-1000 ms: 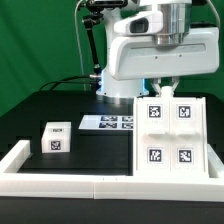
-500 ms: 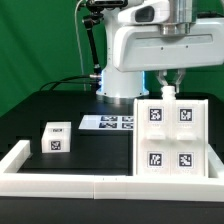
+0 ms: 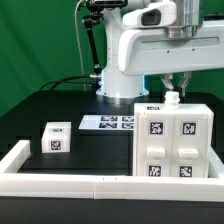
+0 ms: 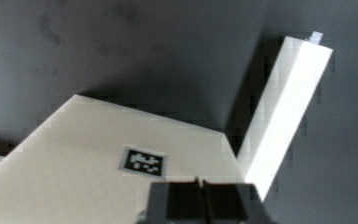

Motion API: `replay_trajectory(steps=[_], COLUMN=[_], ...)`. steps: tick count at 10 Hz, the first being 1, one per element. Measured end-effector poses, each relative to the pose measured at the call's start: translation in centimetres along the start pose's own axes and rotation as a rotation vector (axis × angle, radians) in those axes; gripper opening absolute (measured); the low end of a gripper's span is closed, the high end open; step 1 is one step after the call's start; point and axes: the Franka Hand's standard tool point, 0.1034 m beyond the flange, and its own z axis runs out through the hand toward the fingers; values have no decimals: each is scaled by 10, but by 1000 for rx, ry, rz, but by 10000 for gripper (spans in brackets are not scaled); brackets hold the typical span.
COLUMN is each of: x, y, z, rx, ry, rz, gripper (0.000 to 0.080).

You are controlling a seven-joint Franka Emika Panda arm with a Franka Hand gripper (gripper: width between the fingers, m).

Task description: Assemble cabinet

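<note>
White cabinet [image 3: 170,140] top just below the empty tool [image 3: 172,98], jaws together

The thin flat white marker board [image 3: 105,122] lies on the black counter [image 3: 90,150], behind a long low white border rail [image 3: 70,184]; green curtain [image 3: 30,40] backdrop.

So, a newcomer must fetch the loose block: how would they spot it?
On the black table, look behind the white rail. At the exterior view's left stands a small white cube, apart from the large box. Its front carries one tag, the box's four.
</note>
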Motion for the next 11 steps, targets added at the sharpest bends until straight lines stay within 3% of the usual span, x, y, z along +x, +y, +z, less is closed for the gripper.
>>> replay_trajectory(steps=[2,3,4,5,6,7,8,10,11], x=[0,-3,-17,-45,-73,-107,-131,-157,-165], y=[1,-1,-8,-11,-3,13,37,87,100], z=[0,4,18,31,42,51,50,51,55], rx=[0,0,2,0,-5,-8,-10,-21,-25], ry=[0,1,-1,-15,-10,-29,-49,-34,-32], rz=[1,6,13,5,-25,-46,-83,-123,-113], gripper=[252,252,434,576,576,739,739,796,796])
